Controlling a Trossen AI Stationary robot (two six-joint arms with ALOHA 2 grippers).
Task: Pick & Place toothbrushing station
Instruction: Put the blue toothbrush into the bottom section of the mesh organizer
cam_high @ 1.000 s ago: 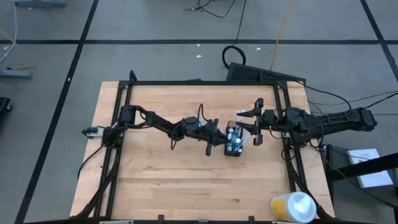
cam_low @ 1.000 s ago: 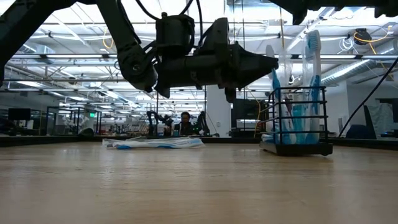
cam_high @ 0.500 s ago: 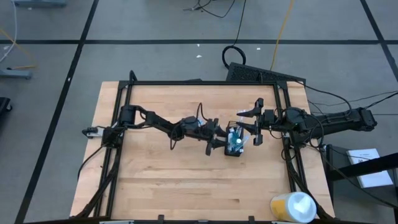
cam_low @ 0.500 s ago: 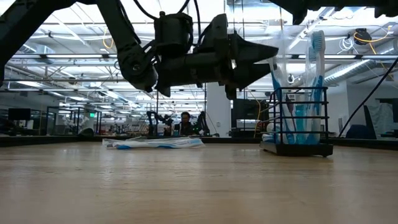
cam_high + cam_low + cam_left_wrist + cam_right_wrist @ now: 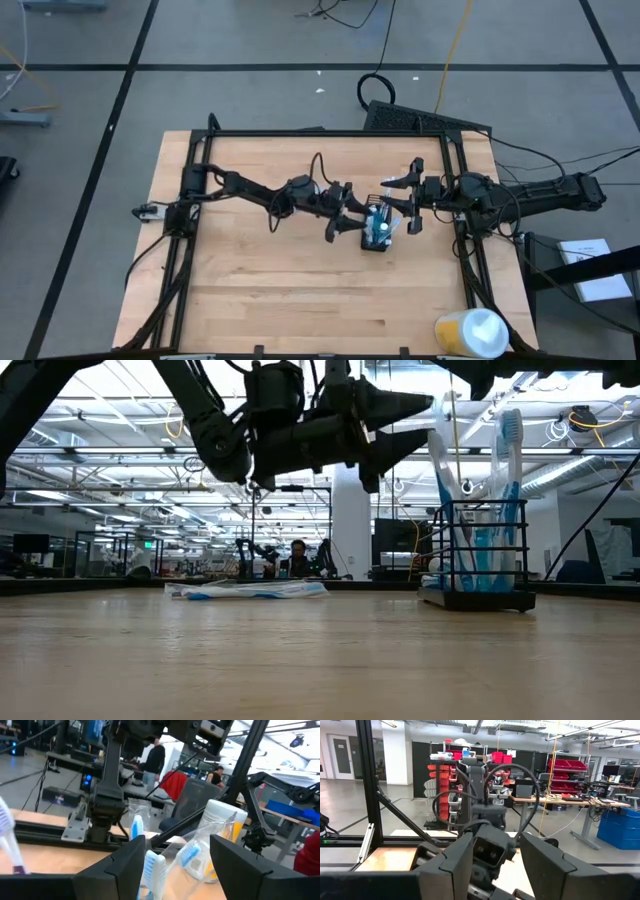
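Wire-mesh cup (image 5: 478, 555) stands upright on the tabletop (image 5: 280, 290), right of centre in the high view, lower right of the low view. Several blue-and-white toothbrushes (image 5: 503, 490) stand in it, heads up; a clear wrapper shows among them. More wrapped brushes (image 5: 247, 589) lie flat on the far tabletop, left of centre in the low view, well apart from the cup.

Left end effector (image 5: 415, 422): above and just left of the cup in the low view, fingers parted to a moderate gap, nothing between them. Its wrist view looks past both fingers onto brush heads (image 5: 150, 865) close below.

Right end effector (image 5: 405, 205): near the cup's right side in the high view, raised off the tabletop; its wrist view shows the fingers apart with nothing in the gap.

Yellow-and-white roll (image 5: 470, 332) at the lower right tabletop corner.

Risks, as judged:
- Left fingers sit close to the brush tops; a sideways move at this height could snag a head or the wrapper and tip the light cup.
- Both arms crowd the cup; they could collide with each other.
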